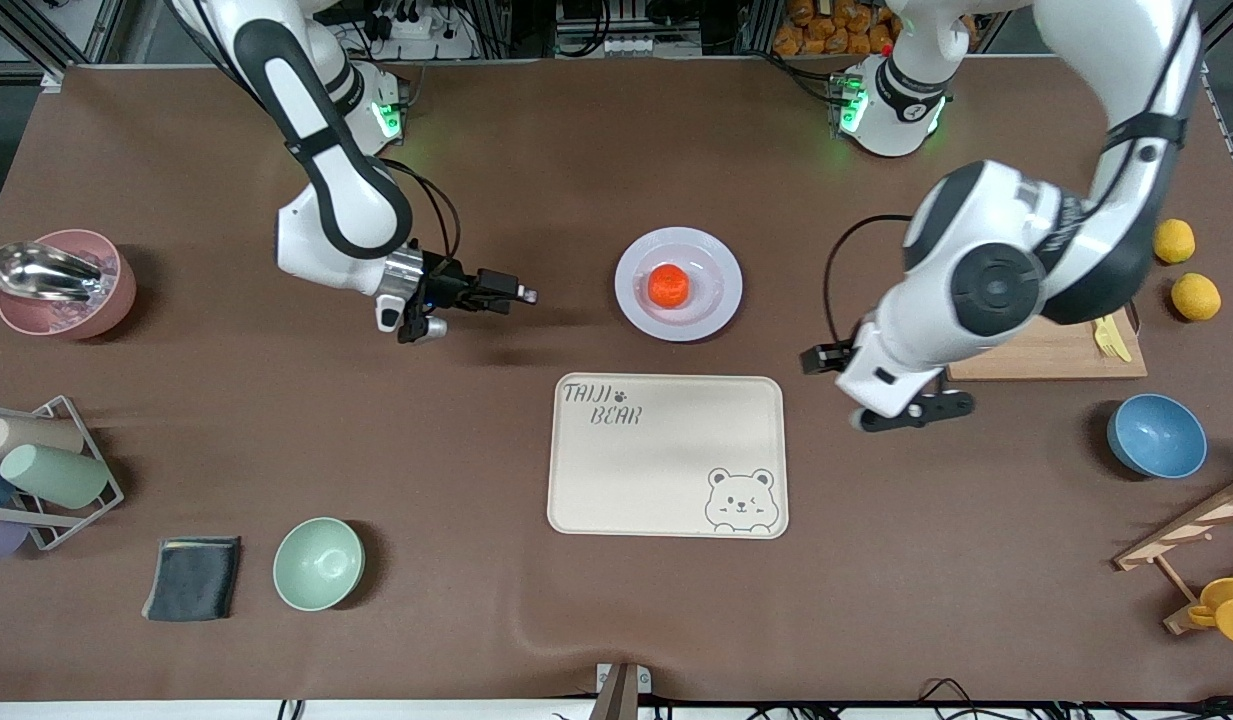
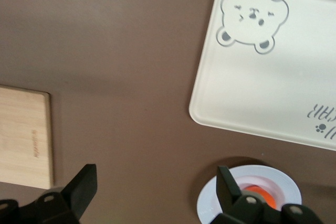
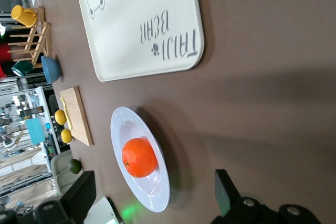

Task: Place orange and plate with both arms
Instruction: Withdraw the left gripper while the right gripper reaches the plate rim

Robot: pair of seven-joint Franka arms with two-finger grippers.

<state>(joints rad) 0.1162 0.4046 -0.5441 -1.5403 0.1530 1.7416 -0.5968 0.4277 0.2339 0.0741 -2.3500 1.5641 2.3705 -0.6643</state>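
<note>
The orange (image 1: 668, 285) lies in the middle of the pale round plate (image 1: 721, 262), which stands on the brown table farther from the front camera than the bear tray (image 1: 668, 455). My right gripper (image 1: 511, 292) hovers open beside the plate, toward the right arm's end, its jaws empty. The right wrist view shows the orange (image 3: 139, 157) in the plate (image 3: 119, 124) ahead of that open gripper (image 3: 153, 182). My left gripper (image 1: 873, 386) hangs open over bare table toward the left arm's end. In the left wrist view the gripper (image 2: 156, 182) holds nothing, and one finger covers part of the plate (image 2: 273, 178) and orange (image 2: 258, 192).
A wooden cutting board (image 1: 1046, 350), two lemons (image 1: 1173, 241) and a blue bowl (image 1: 1156, 435) lie at the left arm's end. At the right arm's end sit a pink bowl with a metal scoop (image 1: 61, 285), a cup rack (image 1: 36, 470), a dark cloth (image 1: 191, 577) and a mint bowl (image 1: 318, 563).
</note>
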